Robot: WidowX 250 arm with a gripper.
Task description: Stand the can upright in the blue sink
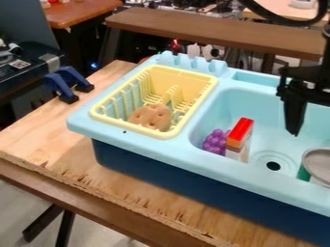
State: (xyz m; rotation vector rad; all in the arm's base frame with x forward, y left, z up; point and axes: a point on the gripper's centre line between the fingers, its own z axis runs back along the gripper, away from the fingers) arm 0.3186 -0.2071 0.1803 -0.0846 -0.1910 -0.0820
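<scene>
A black gripper (295,132) hangs pointing down over the right part of a light-blue toy sink (145,147), at the right of the frame; whether it is open or shut cannot be told. Nearby, at the lower right, a can (320,163) with a gray top and a green side sits in the basin, cut by the frame's right edge. Left of it is the round, dark-centered drain (273,165). Just beyond, right of center, a red, orange and white box (240,133) stands upright beside purple grapes (214,142) at the basin's left side. Left of center, a brown, pitted toy (151,116) lies in a yellow rack (101,115) set into the sink's left section. The sink rests on a wooden table (61,144), where a blue-and-black clamp (62,83) sits at the upper left. A brown plank (213,36) spans the top.
</scene>
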